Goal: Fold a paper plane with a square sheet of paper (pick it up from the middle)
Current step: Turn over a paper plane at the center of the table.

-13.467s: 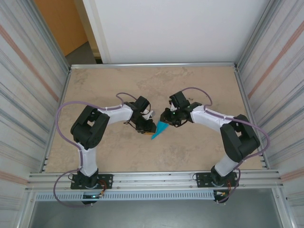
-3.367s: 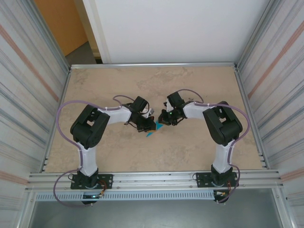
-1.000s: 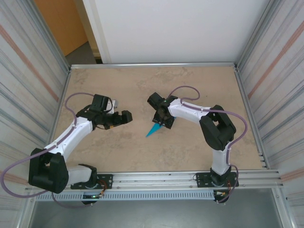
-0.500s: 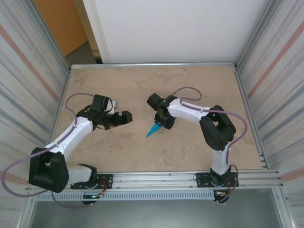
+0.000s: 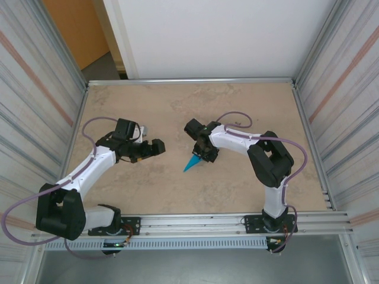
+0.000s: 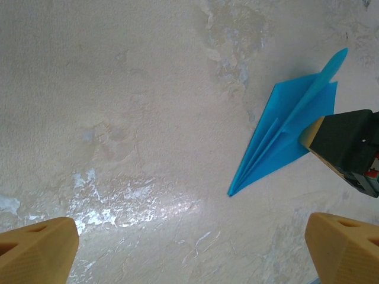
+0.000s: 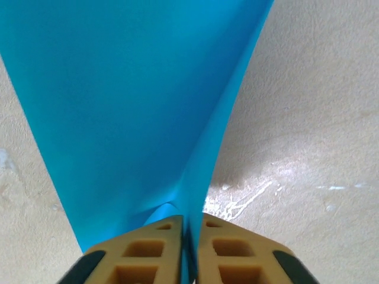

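The square sheet of paper is folded into a turquoise paper plane, a narrow dart with its sharp point toward the near left, on the table's middle. My right gripper is shut on the plane's outer wing edge near its wide end. In the right wrist view the tan fingertips pinch the blue wing edge of the paper plane where my right gripper closes. My left gripper hangs open to the left, apart from the plane. The left wrist view shows the paper plane, the right gripper on it, and my left gripper spread wide.
The beige marbled table is bordered by a metal rail at the near edge and ribbed side walls. Purple cables loop off both arms.
My right gripper has closed its fingers on the plane's wing edge. The left arm has risen and moved away to the left, and its gripper has opened.
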Available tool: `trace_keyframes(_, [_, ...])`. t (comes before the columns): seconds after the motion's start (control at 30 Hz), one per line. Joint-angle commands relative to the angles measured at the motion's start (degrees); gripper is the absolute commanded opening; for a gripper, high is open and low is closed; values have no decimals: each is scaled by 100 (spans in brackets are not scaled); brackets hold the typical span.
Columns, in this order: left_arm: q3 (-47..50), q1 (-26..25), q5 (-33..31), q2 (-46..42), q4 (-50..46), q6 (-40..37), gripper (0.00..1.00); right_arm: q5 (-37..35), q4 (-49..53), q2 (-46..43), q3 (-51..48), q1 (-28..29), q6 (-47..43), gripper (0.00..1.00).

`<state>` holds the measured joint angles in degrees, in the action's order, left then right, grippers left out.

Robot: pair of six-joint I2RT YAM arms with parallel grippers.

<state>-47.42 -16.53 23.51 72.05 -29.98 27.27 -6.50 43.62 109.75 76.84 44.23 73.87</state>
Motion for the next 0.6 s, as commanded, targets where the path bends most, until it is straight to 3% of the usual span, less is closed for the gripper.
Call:
trace_keyframes(0.0, [79,106,137,-130,112,142,99,-357,155,-330,34,-17,-189,4])
trace_keyframes(0.1, [198,350,613,-164,362,349,98,-554,310,-471,244,31,-586,1])
trace_keyframes(0.2, [345,564,833,-262,625,551,98,-184,-193,-662,267,64,-1280,0])
trace_keyframes(0.37, [563,722,1077,-306,1065,886,98,1119,-1669,-869,-115,20,-2143,1])
trace_keyframes(0.57, [819,726,1270,-136,1598,1258,96,2623,-3419,-868,-1023,-225,-2184,2])
